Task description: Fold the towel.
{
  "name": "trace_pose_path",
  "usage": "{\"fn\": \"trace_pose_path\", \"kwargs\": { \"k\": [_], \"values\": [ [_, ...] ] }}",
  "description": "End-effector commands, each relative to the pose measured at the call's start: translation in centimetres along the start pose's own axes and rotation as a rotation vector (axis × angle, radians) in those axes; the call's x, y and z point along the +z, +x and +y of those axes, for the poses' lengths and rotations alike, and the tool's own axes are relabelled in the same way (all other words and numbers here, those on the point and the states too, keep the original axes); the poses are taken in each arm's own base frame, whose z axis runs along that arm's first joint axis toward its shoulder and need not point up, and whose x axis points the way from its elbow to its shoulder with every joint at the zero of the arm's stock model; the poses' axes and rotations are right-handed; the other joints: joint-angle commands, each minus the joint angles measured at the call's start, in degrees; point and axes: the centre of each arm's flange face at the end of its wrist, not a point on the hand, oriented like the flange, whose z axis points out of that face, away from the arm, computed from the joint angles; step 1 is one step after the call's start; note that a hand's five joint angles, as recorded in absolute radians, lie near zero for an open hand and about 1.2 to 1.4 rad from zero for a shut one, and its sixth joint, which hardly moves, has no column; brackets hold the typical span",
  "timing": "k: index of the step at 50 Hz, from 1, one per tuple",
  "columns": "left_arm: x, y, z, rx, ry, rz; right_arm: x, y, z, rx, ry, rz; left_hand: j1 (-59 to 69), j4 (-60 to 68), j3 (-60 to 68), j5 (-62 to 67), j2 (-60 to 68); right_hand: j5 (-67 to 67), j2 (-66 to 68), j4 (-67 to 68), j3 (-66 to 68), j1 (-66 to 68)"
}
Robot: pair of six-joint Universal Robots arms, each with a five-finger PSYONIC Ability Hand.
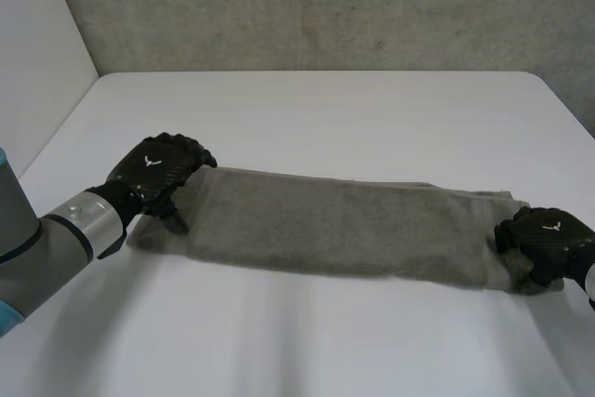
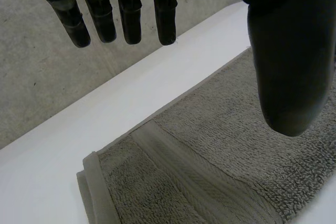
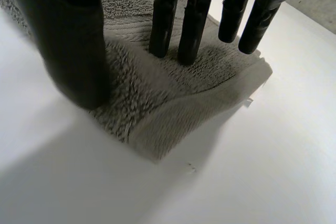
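The towel (image 1: 344, 230) lies across the table (image 1: 325, 109) as a long narrow strip, so a lengthwise fold looks done, and bringing one short end over to the other seems to be what is left. The left hand (image 1: 160, 169) hovers over the strip's left end, open, its fingers (image 2: 128, 19) straight and clear of the cloth and its thumb (image 2: 291, 66) hanging just above it. The right hand (image 1: 548, 241) is down on the right end, fingers (image 3: 163, 19) pressing into the pile and the thumb (image 3: 73, 51) at the near edge, pinching up a ridge of towel between them
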Motion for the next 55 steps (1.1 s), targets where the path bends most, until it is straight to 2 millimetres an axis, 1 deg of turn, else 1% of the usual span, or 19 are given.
{"fn": "trace_pose_path", "kwargs": {
  "k": [1, 8, 19, 23, 30, 31, 32, 34, 35, 37, 40, 42, 43, 45, 48, 50, 51, 53, 55],
  "values": [
    [0.0, -0.1, 0.1, -0.002, -0.003, -0.002, 0.3, 0.2, 0.1, -0.02, 0.002, 0.007, -3.26, -3.36, -2.93, 0.47, -0.85, 35.89, 36.0, -4.37, -2.46, 36.12],
    [-0.1, -0.2, 0.1, -0.002, -0.002, -0.005, 0.5, 2.4, 0.4, -0.014, -0.001, 0.085, -3.26, -3.36, -2.93, 0.47, -0.85, 36.01, 36.11, -4.37, -2.46, 36.23],
    [-0.1, -0.3, 0.1, -0.004, -0.004, -0.009, -0.5, 11.3, 0.8, -0.07, -0.009, 0.316, -3.26, -3.36, -2.93, 0.47, -0.85, 36.01, 36.11, -4.37, -2.46, 36.23],
    [-0.2, -0.2, 0.2, -0.005, -0.007, -0.009, -1.1, 14.7, -1.0, -0.14, 0.029, 0.404, -3.26, -3.36, -2.93, 0.47, -0.85, 36.01, 36.11, -4.37, -2.46, 36.23],
    [-0.2, -0.2, 0.2, -0.005, -0.007, -0.008, -1.9, 15.5, -5.6, -0.201, 0.113, 0.42, -3.26, -3.36, -2.93, 0.47, -0.85, 36.01, 36.11, -4.37, -2.46, 36.23],
    [-0.2, -0.2, 0.1, -0.004, -0.006, -0.008, -2.0, 14.5, -7.7, -0.22, 0.164, 0.404, -3.26, -3.36, -2.93, 0.47, -0.85, 36.01, 36.11, -4.37, -2.46, 36.23],
    [-0.2, -0.2, 0.1, -0.004, -0.005, -0.008, -2.0, 14.5, -7.7, -0.22, 0.164, 0.403, -3.26, -3.36, -2.93, 0.47, -0.85, 36.01, 36.11, -4.37, -2.46, 36.23],
    [-0.2, -0.2, 0.1, -0.004, -0.005, -0.008, -1.7, 11.5, -11.6, -0.241, 0.279, 0.338, -3.26, -3.36, -2.93, 0.47, -0.85, 36.01, 36.11, -4.37, -2.46, 36.23],
    [-0.2, -0.1, 0.1, -0.004, -0.006, -0.008, -1.7, 11.5, -11.6, -0.241, 0.28, 0.337, -3.09, -3.36, -2.93, 0.64, -0.68, 36.01, 36.11, -4.37, -2.46, 36.23],
    [-0.2, -0.1, 0.1, -0.004, -0.006, -0.008, -1.4, 7.6, -14.5, -0.259, 0.365, 0.253, -3.09, -3.36, -2.93, 0.64, -0.68, 36.01, 36.11, -4.37, -2.46, 36.23],
    [-0.2, -0.1, 0.0, -0.004, -0.005, -0.009, -1.4, 5.0, -15.8, -0.274, 0.406, 0.197, -3.09, -3.36, -2.93, 0.64, -0.68, 36.01, 36.11, -4.37, -2.46, 36.23],
    [-0.2, -0.1, 0.0, -0.004, -0.005, -0.009, -1.3, -0.8, -17.8, -0.319, 0.469, 0.087, -3.09, -3.36, -2.93, 0.64, -0.68, 36.01, 36.11, -4.37, -2.46, 36.23],
    [-0.2, -0.1, 0.0, -0.004, -0.005, -0.009, -1.3, -0.9, -17.8, -0.319, 0.47, 0.086, -3.09, -3.36, -2.93, 0.64, -0.68, 36.01, 36.11, -4.37, -2.46, 36.23],
    [-0.2, -0.1, 0.0, -0.003, -0.004, -0.011, -1.2, -7.0, -18.7, -0.362, 0.518, -0.016, -3.09, -3.36, -2.93, 0.64, -0.68, 36.01, 36.11, -4.37, -2.46, 36.23],
    [-0.3, -0.2, -0.1, -0.003, 0.0, -0.014, -1.2, -10.0, -18.9, -0.381, 0.542, -0.071, -3.09, -3.36, -2.93, 0.64, -0.68, 36.01, 36.11, -4.37, -2.46, 36.23],
    [-0.3, -0.2, -0.2, -0.002, 0.001, -0.014, -1.1, -15.1, -18.2, -0.411, 0.565, -0.175, -3.09, -3.36, -2.93, 0.64, -0.68, 36.01, 36.11, -4.37, -2.46, 36.23],
    [-0.3, -0.2, -0.2, -0.002, 0.001, -0.014, -1.1, -15.2, -18.2, -0.412, 0.565, -0.176, -3.09, -3.36, -2.93, 0.64, -0.68, 36.01, 36.11, -4.37, -2.46, 36.23],
    [-0.3, -0.2, -0.2, -0.001, 0.002, -0.014, -0.7, -19.7, -16.3, -0.438, 0.549, -0.286, -3.09, -3.36, -2.93, 0.64, -0.68, 36.01, 36.11, -4.37, -2.46, 36.23],
    [-0.3, -0.1, -0.4, 0.003, 0.007, -0.013, -0.4, -21.3, -15.2, -0.448, 0.532, -0.328, -3.26, -3.36, -2.93, 0.47, -0.85, 36.01, 36.11, -4.37, -2.46, 36.23]
  ]
}}
